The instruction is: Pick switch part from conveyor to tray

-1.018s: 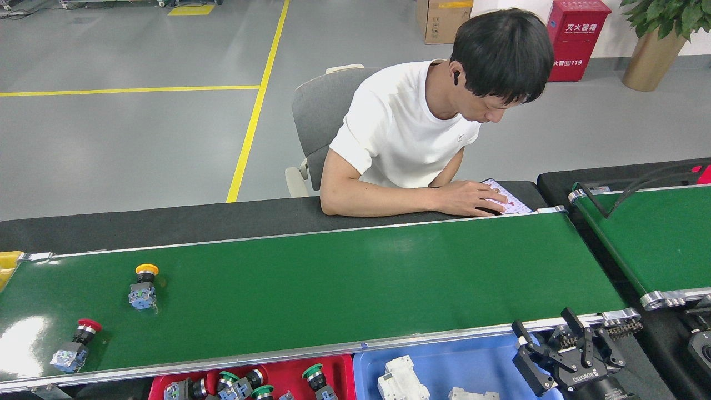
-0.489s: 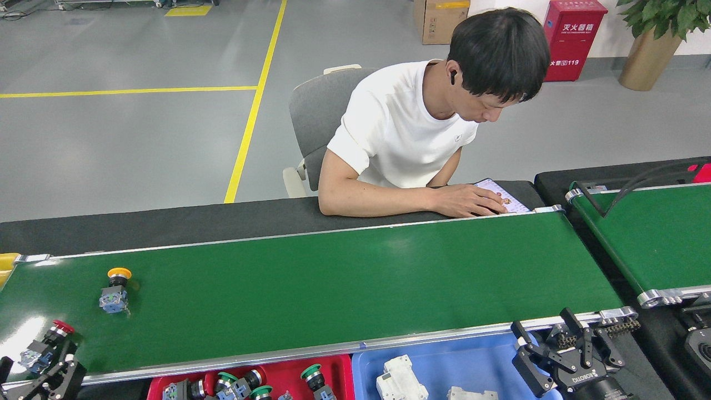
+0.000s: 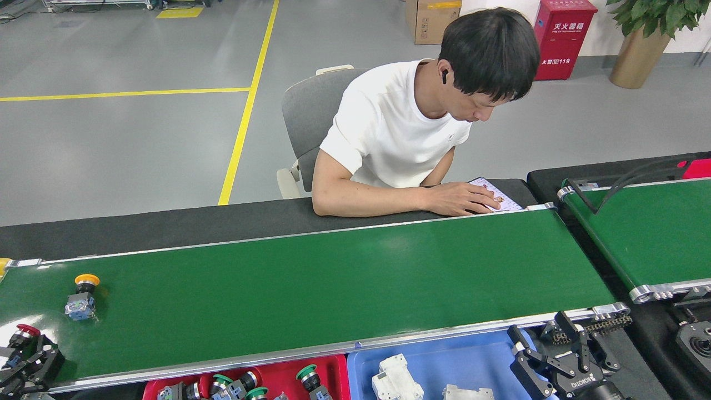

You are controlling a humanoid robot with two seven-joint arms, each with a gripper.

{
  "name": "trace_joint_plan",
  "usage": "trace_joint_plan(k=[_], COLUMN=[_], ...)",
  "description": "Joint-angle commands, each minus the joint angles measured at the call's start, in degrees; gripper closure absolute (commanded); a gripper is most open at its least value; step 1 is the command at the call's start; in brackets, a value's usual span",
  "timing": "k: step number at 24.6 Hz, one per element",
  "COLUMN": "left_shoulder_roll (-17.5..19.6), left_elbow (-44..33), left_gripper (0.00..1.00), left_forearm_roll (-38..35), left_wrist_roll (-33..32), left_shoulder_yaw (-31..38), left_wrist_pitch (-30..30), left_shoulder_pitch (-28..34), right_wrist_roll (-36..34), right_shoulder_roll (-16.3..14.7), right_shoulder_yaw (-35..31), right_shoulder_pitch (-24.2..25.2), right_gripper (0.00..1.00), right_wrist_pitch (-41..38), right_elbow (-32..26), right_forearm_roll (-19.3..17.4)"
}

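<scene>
Your left gripper's fingers (image 3: 41,358) now sit around the red-capped switch (image 3: 23,333) at the far left end of the conveyor (image 3: 333,278), where a second ago that switch lay alone on the belt with no gripper in view. You can see the dark fingers bracketing the switch body, but the pictures do not show whether they have closed on it or only stand around it, so treat the grip as unconfirmed. The left gripper (image 3: 25,361) has come in from the bottom left corner within the last second, and the switch has slid leftward with the belt in the same time.

The yellow-capped switch (image 3: 81,297) has also travelled left along the belt and now stands just beyond the red one, apart from it. If the belt is running, you likely have little time before both reach the end roller.

Below the near rail, the red tray (image 3: 278,369) already holds several green-capped switches, so that is probably where this one goes. Your right gripper (image 3: 547,364) hangs spread open and empty over the blue tray (image 3: 444,355), much as before. The person (image 3: 400,128) across the belt is bent over a tablet, clear of your arms
</scene>
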Motion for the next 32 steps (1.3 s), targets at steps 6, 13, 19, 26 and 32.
trace_joint_plan(k=[6, 13, 19, 26, 32], left_shoulder_roll=[-0.4, -1.9, -8.4, -12.5, -14.1], left_elbow=[-3.2, -25.0, -42.0, -43.8, -43.7], left_gripper=[0.98, 0.97, 0.94, 0.9, 0.2], left_forearm_roll=[2.5, 9.6, 3.9, -7.9, -8.1], left_wrist_roll=[0.7, 0.9, 0.9, 2.3, 2.3], left_shoulder_yaw=[1.2, 4.5, -0.1, -6.8, -6.3], left_wrist_pitch=[-4.8, -7.5, -11.7, -16.7, -16.6], left_shoulder_pitch=[1.4, 17.9, 30.1, 31.7, 31.7], right_wrist_roll=[-0.6, -0.4, -0.2, -0.1, -0.1], right_shoulder_roll=[0.0, 0.0, -0.1, 0.1, 0.0], right_shoulder_yaw=[-0.2, -1.0, -1.3, -0.9, -0.5], right_shoulder_pitch=[-0.4, -0.2, -1.2, -3.6, -5.0], right_gripper=[0.01, 0.01, 0.01, 0.01, 0.01], right_wrist_pitch=[-0.2, -0.1, 0.5, 1.0, 0.4], right_elbow=[-0.7, -0.5, 1.2, 3.5, 3.6], right_forearm_roll=[-0.3, -0.4, -0.4, -0.1, -0.1])
